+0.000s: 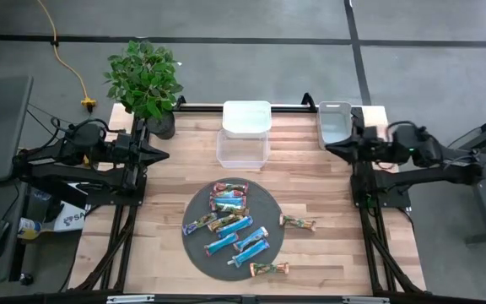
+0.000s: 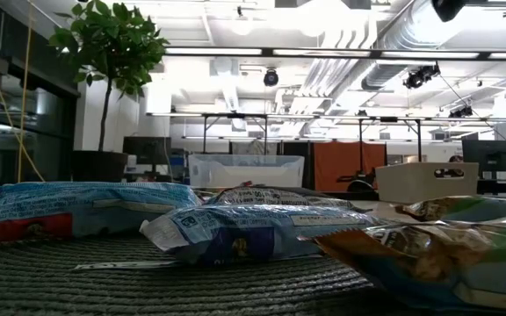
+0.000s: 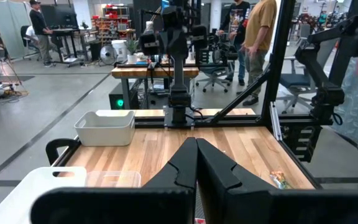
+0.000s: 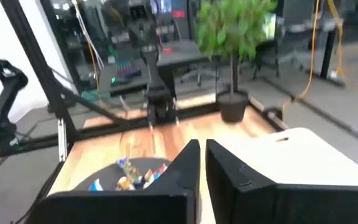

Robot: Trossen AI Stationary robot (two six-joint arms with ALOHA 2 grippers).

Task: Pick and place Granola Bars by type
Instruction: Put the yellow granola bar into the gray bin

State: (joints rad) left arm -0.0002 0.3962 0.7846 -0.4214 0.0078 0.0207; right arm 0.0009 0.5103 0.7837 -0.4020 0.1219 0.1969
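The wooden table (image 1: 327, 211) holds a round dark mat (image 1: 194, 245) near its front with about eight Granola Bars (image 1: 226, 224); two tan-and-green ones lie off it to the right. Farther back sit a clear bin (image 1: 243, 149), white lid (image 1: 246, 116), grey bin (image 1: 335, 123) and plant (image 1: 146, 80). Left gripper (image 1: 164, 154) and right gripper (image 1: 329, 148) hover at the sides, fingers closed, empty.

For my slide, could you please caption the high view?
Granola bars piled on a round mat, both arms at the table's sides.

Grey concrete floor (image 1: 412, 67), ceiling strip lights (image 2: 323, 53), desks (image 3: 160, 71) behind.
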